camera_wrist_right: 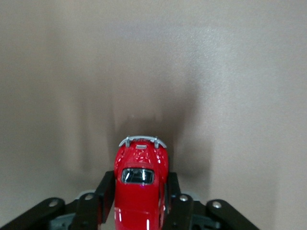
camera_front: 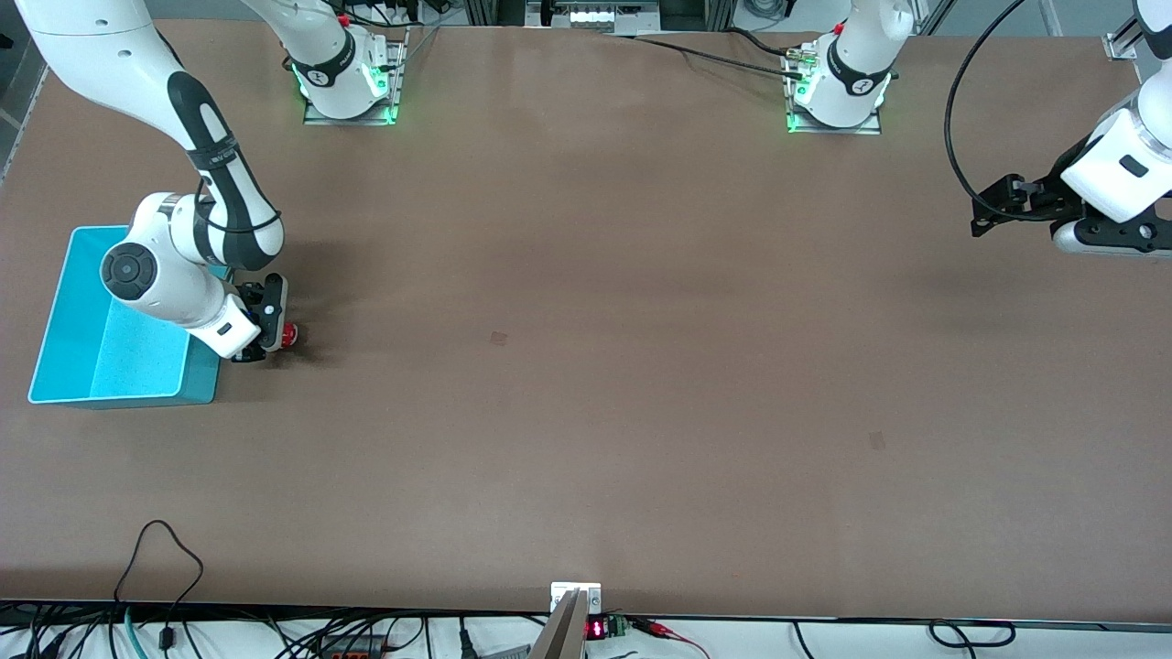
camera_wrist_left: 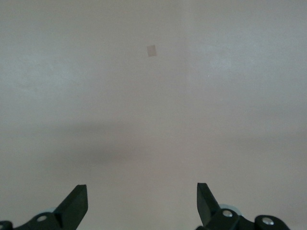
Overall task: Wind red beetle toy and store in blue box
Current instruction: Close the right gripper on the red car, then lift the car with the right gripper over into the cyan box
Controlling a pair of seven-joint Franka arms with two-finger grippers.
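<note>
Front view: the brown counter carries the blue box near its edge at the right arm's end. The red beetle toy sits just beside the box, on the side toward the counter's middle. The right gripper is down at the toy, with the right arm's wrist reaching over the box's corner. The left gripper hangs over the counter's edge at the left arm's end, well apart from the toy and box; that arm waits.

Left wrist view: the left gripper's two dark fingertips stand wide apart with nothing between them, over bare counter with a small pale patch on it.

Right wrist view: the right gripper is closed on the red beetle toy, its black fingers pressed against both sides of the glossy red body. The toy's silvery bumper points away from the wrist, and its dark window faces the camera.
</note>
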